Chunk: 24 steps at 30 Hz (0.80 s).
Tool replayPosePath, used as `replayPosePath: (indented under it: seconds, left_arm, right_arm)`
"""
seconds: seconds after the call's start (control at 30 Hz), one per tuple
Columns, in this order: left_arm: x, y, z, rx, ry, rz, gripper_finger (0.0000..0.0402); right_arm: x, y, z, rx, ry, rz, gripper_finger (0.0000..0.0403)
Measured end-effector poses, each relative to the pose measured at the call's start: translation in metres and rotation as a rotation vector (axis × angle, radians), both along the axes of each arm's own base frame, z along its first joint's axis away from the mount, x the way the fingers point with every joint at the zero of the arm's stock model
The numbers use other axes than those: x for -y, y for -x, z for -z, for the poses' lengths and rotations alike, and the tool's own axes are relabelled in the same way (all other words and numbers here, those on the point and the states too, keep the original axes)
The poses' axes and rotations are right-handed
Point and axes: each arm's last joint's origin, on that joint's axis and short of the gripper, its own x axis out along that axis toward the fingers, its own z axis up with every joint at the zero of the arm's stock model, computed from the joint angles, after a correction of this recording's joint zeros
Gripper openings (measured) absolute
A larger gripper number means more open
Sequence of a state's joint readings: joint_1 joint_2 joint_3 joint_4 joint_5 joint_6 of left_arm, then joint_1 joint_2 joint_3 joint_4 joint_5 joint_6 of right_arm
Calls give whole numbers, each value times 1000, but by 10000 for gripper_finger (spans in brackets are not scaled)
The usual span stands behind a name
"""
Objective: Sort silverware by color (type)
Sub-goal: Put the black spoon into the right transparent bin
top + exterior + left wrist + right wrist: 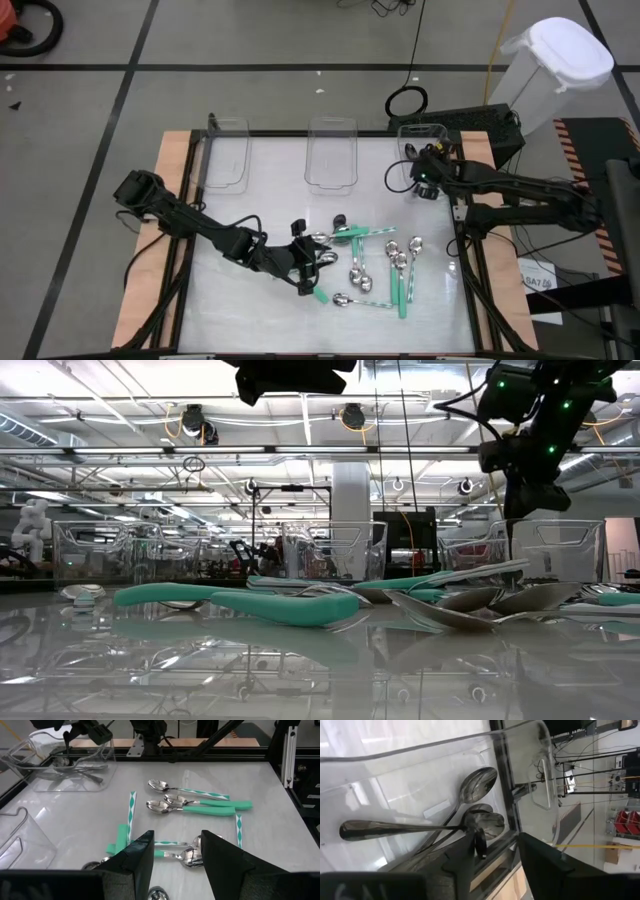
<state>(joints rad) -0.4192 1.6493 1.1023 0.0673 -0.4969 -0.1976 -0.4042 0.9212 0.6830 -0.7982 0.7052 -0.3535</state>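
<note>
From above, you see the spoons scattered across the middle of the pale glossy surface: shiny silver bowls, several on flat teal-green handles, lying crossed and touching. 3 clear plastic bins line the far edge, with open room between them and the pile. Your left end effector hovers well above the table at the pile's left side, fingers spread, nothing pinched. Your right end effector hangs over the right bin.

At table height, the teal handles look thick and matte, the silver bowls mirror-bright. The right arm comes down at the right, above the far bins.

In the left wrist view, the 2 dark fingers stand apart over a teal-handled spoon, not gripping it.

In the right wrist view, the fingers are parted and hold nothing; dark blackish spoons lie loose inside the clear bin, against its curved wall.
</note>
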Motion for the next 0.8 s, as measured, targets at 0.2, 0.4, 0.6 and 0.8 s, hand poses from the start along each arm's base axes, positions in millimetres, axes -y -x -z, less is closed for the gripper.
replayPosePath:
  seconds: [0.2, 0.4, 0.6, 0.8]
  left_arm:
    - [0, 0, 0, 0, 2, 0, 161]
    - [0, 0, 0, 1, 7, -3, 161]
    - [0, 0, 1, 0, 47, -22, 161]
    - [-7, -1, 3, -18, 94, -66, 161]
  right_arm:
    - [-2, 5, -5, 40, 16, 0, 178]
    - [-5, 8, -7, 70, -27, -21, 185]
    - [-8, 11, -7, 123, -95, -15, 197]
    - [-11, 15, -5, 161, -150, 46, 237]
